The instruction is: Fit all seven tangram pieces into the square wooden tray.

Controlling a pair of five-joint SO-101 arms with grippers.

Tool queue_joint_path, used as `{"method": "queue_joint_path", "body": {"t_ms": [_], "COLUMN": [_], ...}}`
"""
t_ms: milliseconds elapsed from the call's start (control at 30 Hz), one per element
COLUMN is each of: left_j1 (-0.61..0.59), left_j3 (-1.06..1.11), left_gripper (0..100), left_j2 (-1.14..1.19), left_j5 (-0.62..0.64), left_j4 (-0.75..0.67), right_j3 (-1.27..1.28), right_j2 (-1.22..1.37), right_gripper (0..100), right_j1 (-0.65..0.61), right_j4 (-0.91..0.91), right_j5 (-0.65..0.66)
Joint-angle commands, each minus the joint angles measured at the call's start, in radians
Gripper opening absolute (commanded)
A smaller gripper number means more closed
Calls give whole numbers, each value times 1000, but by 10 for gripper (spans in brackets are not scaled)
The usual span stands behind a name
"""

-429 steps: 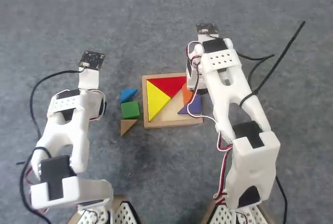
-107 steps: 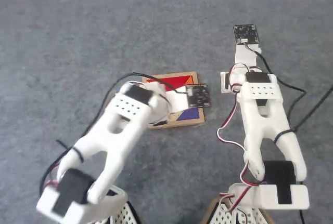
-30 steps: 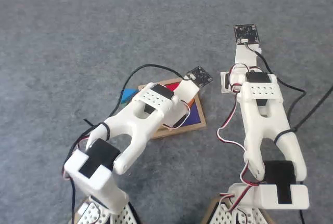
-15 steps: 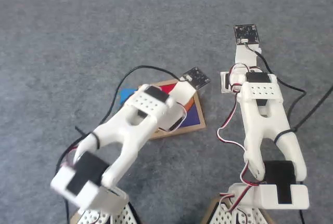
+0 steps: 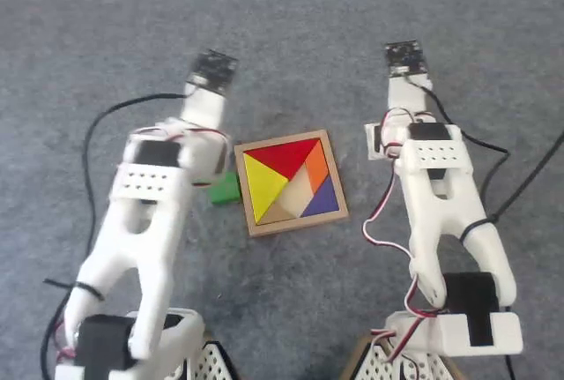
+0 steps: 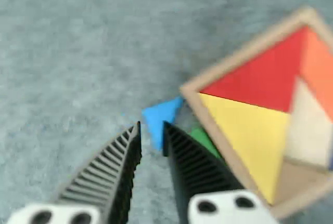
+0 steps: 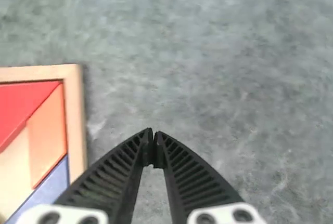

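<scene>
On the left of the grey carpet (image 5: 106, 63), the left arm (image 5: 150, 195) now stands clear of the square wooden tray (image 5: 298, 225). A second ago it lay across the tray and hid most of it. The left gripper (image 6: 151, 128) points down at the blue triangle (image 6: 161, 116), its fingers a narrow gap apart, with one corner of the triangle lying at that gap. The pictures do not show whether the fingers touch it.

Just beside the blue triangle, the green square (image 5: 226, 190) sits against the tray's left wall. The tray lies twisted askew, where fourteen seconds ago it sat square to the camera. It holds the red triangle (image 5: 286, 155), yellow triangle (image 5: 260, 184), orange piece (image 5: 317, 167) and purple piece (image 5: 322, 197). The tan triangle (image 5: 278, 213), formerly out on the carpet, now fills the near corner. A pale bare patch remains in the middle, so five pieces seem placed and two are left.

To the right of the tray, the right arm (image 5: 432, 186) has hardly shifted. The right gripper (image 7: 152, 132) hangs over bare carpet beside the tray's right wall, fingers pressed together and empty.

The tray wall and the green square crowd the blue triangle, leaving little room for a finger. The left arm's black cable (image 5: 97, 124) loops nearby.
</scene>
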Motion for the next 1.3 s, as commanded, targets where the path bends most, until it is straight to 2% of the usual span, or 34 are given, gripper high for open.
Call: {"method": "queue_joint_path", "body": {"t_ms": [0, 100, 233, 300, 400, 467, 633, 900, 1167, 1267], "left_j1": [-54, -69, -71, -71, -71, -71, -71, -72, -69, -61], "left_j3": [-81, -193, -407, -512, -611, -644, -708, -785, -848, -845], "left_gripper": [116, 119, 121, 126, 184, 215, 224, 223, 222, 222], "left_j2": [78, 222, 446, 535, 614, 637, 701, 836, 856, 873], "left_j5": [11, 12, -11, -103, -229, -275, -299, -509, -529, -601], "left_j4": [-46, -3, 138, 206, 273, 293, 299, 364, 400, 407], "right_j3": [-17, -17, -17, -17, -17, -17, -17, -17, -17, -17], "right_j2": [-58, -58, -58, -58, -58, -58, -58, -58, -58, -58], "right_gripper": [9, 9, 9, 9, 9, 9, 9, 9, 9, 9], "right_j1": [-31, -31, -33, -35, -35, -33, -31, -31, -31, -31], "right_j4": [28, 30, 30, 30, 30, 27, 24, 24, 24, 24], "right_j5": [31, 31, 32, 32, 32, 34, 34, 34, 34, 34]}}
